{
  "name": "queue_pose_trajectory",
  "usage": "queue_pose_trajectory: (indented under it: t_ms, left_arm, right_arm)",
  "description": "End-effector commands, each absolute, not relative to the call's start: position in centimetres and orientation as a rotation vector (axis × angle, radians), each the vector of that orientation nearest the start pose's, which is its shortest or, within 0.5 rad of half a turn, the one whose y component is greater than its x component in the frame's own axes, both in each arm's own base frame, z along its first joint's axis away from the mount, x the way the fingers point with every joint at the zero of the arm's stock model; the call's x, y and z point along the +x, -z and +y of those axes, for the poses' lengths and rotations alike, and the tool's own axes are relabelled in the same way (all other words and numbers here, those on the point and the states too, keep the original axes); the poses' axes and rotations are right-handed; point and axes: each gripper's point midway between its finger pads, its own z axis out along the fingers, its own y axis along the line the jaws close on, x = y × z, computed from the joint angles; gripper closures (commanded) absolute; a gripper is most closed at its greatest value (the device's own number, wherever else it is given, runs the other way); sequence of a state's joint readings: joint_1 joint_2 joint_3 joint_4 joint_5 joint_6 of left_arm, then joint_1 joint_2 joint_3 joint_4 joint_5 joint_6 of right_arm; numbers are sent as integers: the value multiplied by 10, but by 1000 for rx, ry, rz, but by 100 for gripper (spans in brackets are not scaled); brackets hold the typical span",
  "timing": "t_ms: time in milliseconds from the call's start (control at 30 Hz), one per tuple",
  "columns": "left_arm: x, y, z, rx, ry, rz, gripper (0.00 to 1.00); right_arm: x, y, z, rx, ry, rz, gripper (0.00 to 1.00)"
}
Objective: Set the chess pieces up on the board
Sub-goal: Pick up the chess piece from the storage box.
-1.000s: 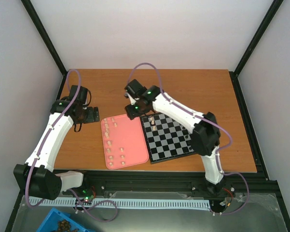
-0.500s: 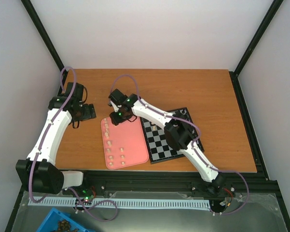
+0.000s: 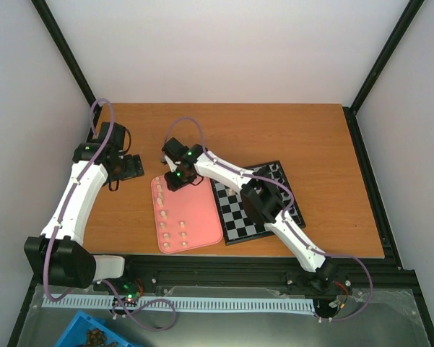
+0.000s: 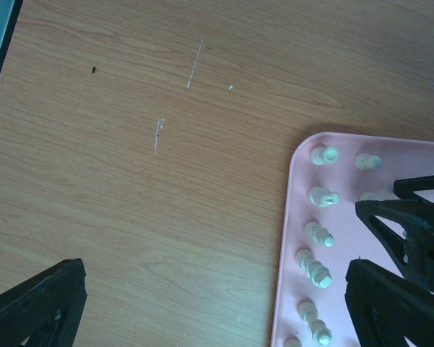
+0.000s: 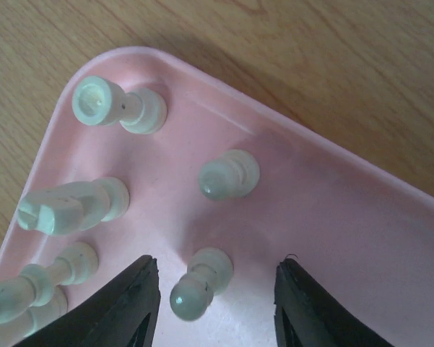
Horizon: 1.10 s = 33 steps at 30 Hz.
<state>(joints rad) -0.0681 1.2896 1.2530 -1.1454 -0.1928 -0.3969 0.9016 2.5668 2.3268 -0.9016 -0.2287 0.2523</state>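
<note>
Your right gripper [image 5: 217,293] is straddling a pawn [image 5: 201,283] in the pink tray [image 5: 332,217]
Its fingers are spread with a gap either side of the pawn (not pinching yet), low centre of the right wrist view, other cream pieces [image 5: 119,105] to its upper left. The board [image 3: 235,217] sits right of the tray in the top view. Your left gripper [image 4: 213,300] is wide open over bare table [image 4: 166,181].

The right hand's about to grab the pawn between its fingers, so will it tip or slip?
The pawn looks rigid and light, so it should lift easily. Its narrow neck and small round base suggest it may tip or skid on the smooth tray if one finger touches first. The rounded head could slip from the right hand.
</note>
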Motion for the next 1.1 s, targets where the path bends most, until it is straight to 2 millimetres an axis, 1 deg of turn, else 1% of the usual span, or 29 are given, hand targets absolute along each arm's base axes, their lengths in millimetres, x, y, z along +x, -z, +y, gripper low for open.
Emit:
queue_pose_trajectory:
  t_ms: [0,33,100,267,400,500,533,633,767,867,900,933,1000,1067]
  left_arm:
    - [291,-205,16,-522,-128,2641,0]
    - [291,-205,16,-522,-130,2642,0]
    - [291,-205,16,-523,-128,2640,0]
    - [291,-203,16,-520,-126,2646,0]
    - [291,-202,15,-518,-125,2649,0]
    - [290,-203,15,-518,-124,2646,0]
    - [290,-203,15,-516,-124,2648,0]
    - [290,-202,16,-515,-126,2648,0]
    - [289,-203,15,-504,-126,2651,0]
    - [289,-204,14,-492,-118,2650,0]
    - [289,-204,13,-482,-112,2650,0]
    - [290,-205,12,-469,-102,2651,0]
    - [291,-206,7,-438,-66,2651,0]
    - [293,-207,-5,-394,23,2656,0]
  right_arm:
    - [339,-39,499,-977,-633,2656,58]
    - [340,-38,499,-975,-630,2659,61]
    - [340,-36,499,-973,-627,2662,63]
    - [341,-36,497,-976,-609,2663,75]
    - [338,-35,494,-988,-600,2675,79]
    - [337,-35,492,-996,-595,2679,86]
    - [337,-35,492,-995,-592,2680,89]
    - [338,-43,490,-989,-577,2671,95]
    - [346,-65,480,-963,-518,2634,97]
    - [350,-86,466,-912,-494,2612,97]
    - [350,-97,462,-892,-497,2597,97]
    - [351,-113,456,-865,-497,2573,97]
    - [350,-127,439,-822,-464,2557,97]
    - [349,-140,422,-780,-433,2543,97]
